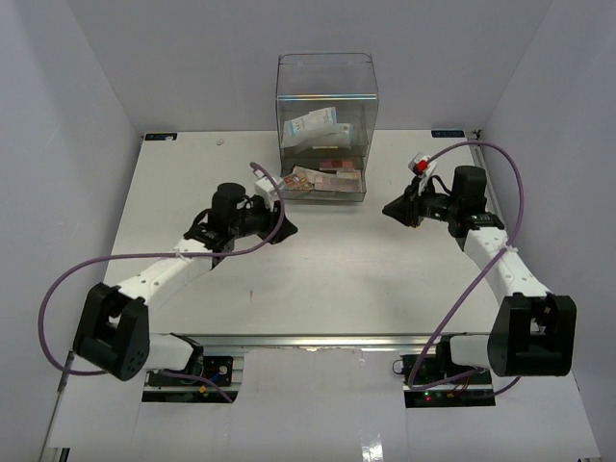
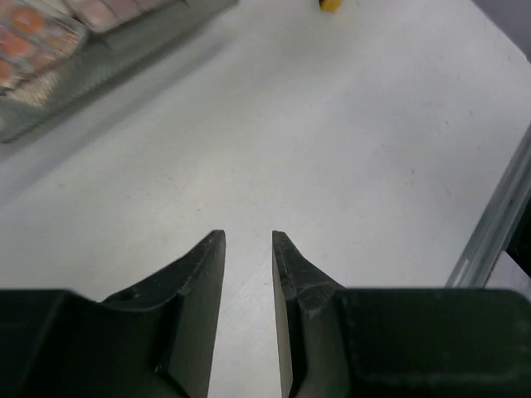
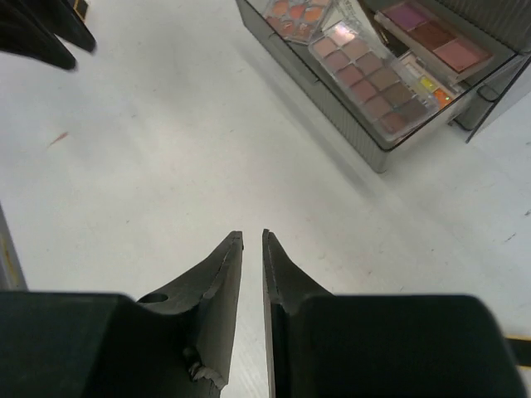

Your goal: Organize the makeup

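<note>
Clear plastic: the box (image 1: 327, 91) stands at the far middle of the white table (image 1: 318, 289), and its bottom drawer (image 1: 358, 192) is pulled out toward the near side. All the makeup I can make out is inside it. A brown palette (image 3: 369, 79) lies flat in the drawer with its rows of pans facing up. An orange palette (image 3: 294, 12) sits beside it at the drawer's left end, and a pink palette (image 3: 436, 37) lies just behind, toward the far side. A narrow strip with yellow and orange pans is tucked between the brown and pink ones, but I cannot tell whether it is a separate piece. In the upper part of the box, the white and blue packets (image 1: 313, 127) lean at a tilt.

Both arms reach in from the near edge and stop short of the box. The left gripper (image 1: 286, 231) hangs over bare table, near the drawer's left front corner but apart from it. Its fingers are parted by a narrow gap, with nothing between them. The right gripper (image 1: 389, 210) points left from the other side of the drawer, also clear of it. Its fingers are drawn almost together, leaving only a thin slit, and they hold nothing.
</note>
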Robot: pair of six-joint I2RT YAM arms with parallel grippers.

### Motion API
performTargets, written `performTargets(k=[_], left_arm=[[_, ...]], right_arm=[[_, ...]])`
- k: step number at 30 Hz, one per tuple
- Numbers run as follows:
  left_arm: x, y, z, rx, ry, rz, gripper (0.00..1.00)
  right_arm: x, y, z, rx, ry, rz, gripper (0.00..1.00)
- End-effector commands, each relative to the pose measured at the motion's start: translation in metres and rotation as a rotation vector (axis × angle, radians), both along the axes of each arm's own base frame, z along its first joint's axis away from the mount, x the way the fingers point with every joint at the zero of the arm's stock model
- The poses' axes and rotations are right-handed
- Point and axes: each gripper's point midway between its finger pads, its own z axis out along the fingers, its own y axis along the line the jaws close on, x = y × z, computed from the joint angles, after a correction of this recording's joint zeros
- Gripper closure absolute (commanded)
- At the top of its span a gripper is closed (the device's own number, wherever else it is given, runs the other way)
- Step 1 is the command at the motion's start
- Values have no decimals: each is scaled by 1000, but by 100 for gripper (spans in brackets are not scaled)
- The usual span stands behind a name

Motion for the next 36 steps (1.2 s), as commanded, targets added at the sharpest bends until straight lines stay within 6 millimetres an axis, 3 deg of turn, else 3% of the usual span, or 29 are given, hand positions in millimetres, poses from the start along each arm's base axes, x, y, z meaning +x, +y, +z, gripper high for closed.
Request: performTargets(k=[1,6,11,16,19,25,31,36], left_arm=[[-16,-58,-26,227,-80,-203,60],[24,-78,-79,533,-116,-294,66],[80,-83,-106,787,-182,-334,73],[123,-83,-111,942,-286,-327,73],[147,-83,-104,991,-339,-260,72],[184,-89,-82,991,-436,-139,54],[206,-90,-73,972,-487,-50,16],[226,-85,-70,958,-494,14,4]], right_arm=[[-36,5,39,40,-224,139,76],[-50,-4,32,-26,-320,162,73],[-55,-8,34,-56,-387,163,72],[-55,-8,34,-57,-387,159,72],[-51,-17,35,-61,-388,130,72],[-50,-17,32,-59,-377,131,72],[-48,-21,32,-62,-370,114,72],[-46,-26,32,-61,-364,95,73]])
